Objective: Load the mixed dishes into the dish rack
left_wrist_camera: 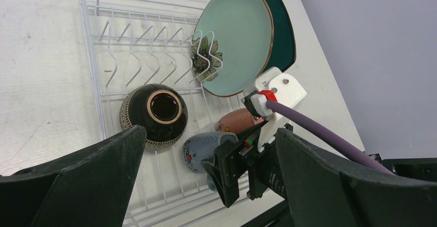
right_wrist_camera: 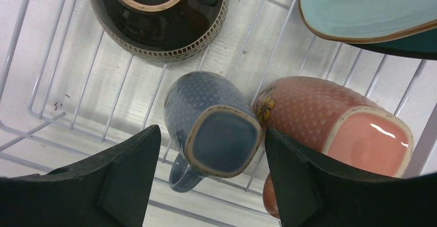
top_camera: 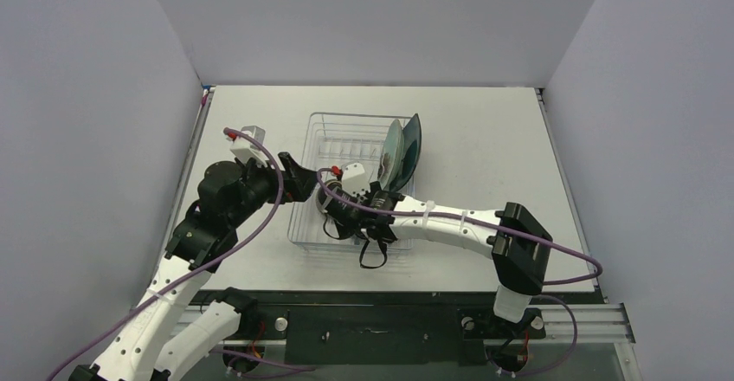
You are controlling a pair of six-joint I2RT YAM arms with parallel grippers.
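Note:
The white wire dish rack [top_camera: 322,125] holds all the dishes. The pale teal flower plate [left_wrist_camera: 237,46] and the dark teal plate [left_wrist_camera: 282,31] stand in the prongs at its right end. The brown bowl [left_wrist_camera: 154,114] lies on the rack floor with its tan-ringed end facing up at the cameras. The grey-blue mug [right_wrist_camera: 214,126] and the salmon-orange mug [right_wrist_camera: 330,126] stand upside down next to each other. My right gripper [right_wrist_camera: 211,180] is open, its jaws either side of the grey-blue mug with gaps on both sides. My left gripper [left_wrist_camera: 206,185] is open and empty above the rack's left near part.
The rack's empty plate prongs [left_wrist_camera: 144,46] run along its far side. My right arm [top_camera: 450,225] reaches across the near right corner of the rack, with its purple cable [left_wrist_camera: 319,129] close to my left gripper. White walls enclose the table [top_camera: 485,138].

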